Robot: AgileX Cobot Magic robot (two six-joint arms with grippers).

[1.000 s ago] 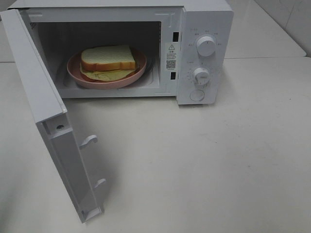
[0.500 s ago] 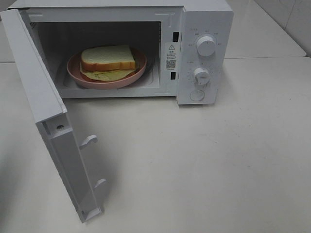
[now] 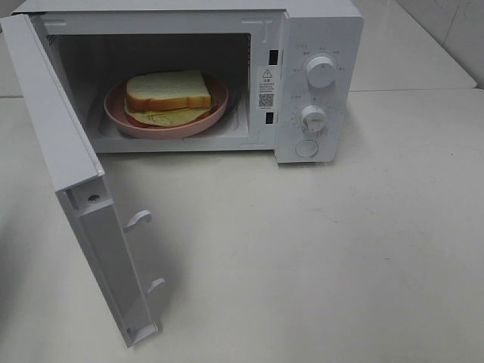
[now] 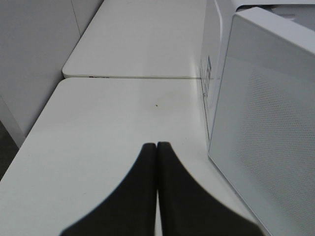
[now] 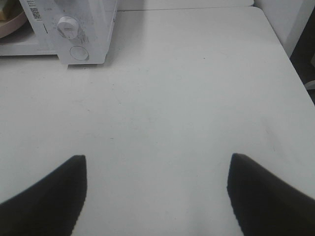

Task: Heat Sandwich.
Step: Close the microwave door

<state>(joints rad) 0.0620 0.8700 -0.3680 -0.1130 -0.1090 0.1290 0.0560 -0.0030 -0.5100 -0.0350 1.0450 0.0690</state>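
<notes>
Sandwich [image 3: 168, 89] sits on pink plate [image 3: 162, 130]; microwave door [image 3: 106, 249] stands open.

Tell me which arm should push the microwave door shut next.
Probably left: the left gripper, shut, sits beside the outer face of the open door. The right gripper hangs open over the table, by the control panel.

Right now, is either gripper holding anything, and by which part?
Nothing is held. The left gripper is shut empty, the right gripper open; the sandwich lies on the pink plate in the microwave.
</notes>
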